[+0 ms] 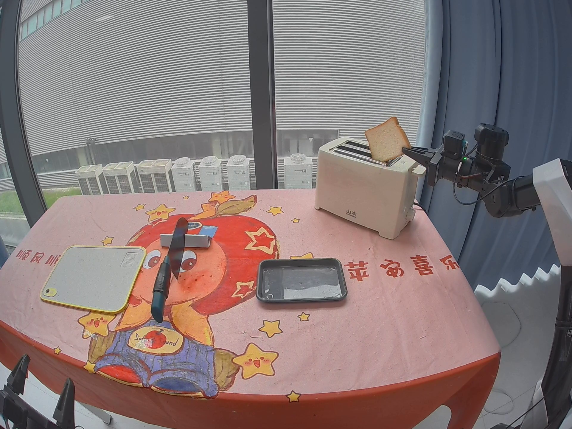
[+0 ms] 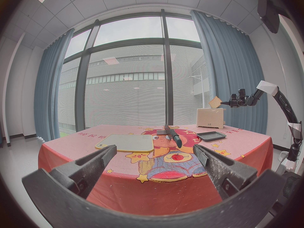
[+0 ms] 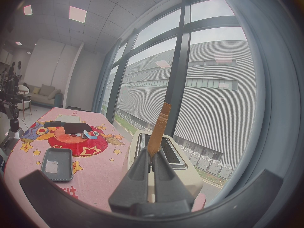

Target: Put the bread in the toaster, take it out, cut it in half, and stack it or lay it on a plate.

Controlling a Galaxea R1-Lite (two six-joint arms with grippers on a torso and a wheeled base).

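Observation:
A slice of bread [image 1: 388, 139] hangs tilted just above the slots of the white toaster [image 1: 364, 187], at the table's back right. My right gripper [image 1: 409, 151] is shut on the slice's lower edge, reaching in from the right; its wrist view shows the bread [image 3: 159, 128] edge-on, pinched between the fingertips [image 3: 152, 155] over the toaster [image 3: 164, 155]. A dark rectangular plate [image 1: 301, 279] lies mid-table. A knife [image 1: 167, 267] with a teal handle leans on a small block beside the pale cutting board [image 1: 93, 277]. My left gripper [image 2: 155, 157] is open, held back off the table's front edge.
A picture tablecloth [image 1: 381, 329] covers the table. A window and a grey curtain [image 1: 500, 78] stand right behind the toaster. The front half of the table, to the right of the plate, is bare cloth.

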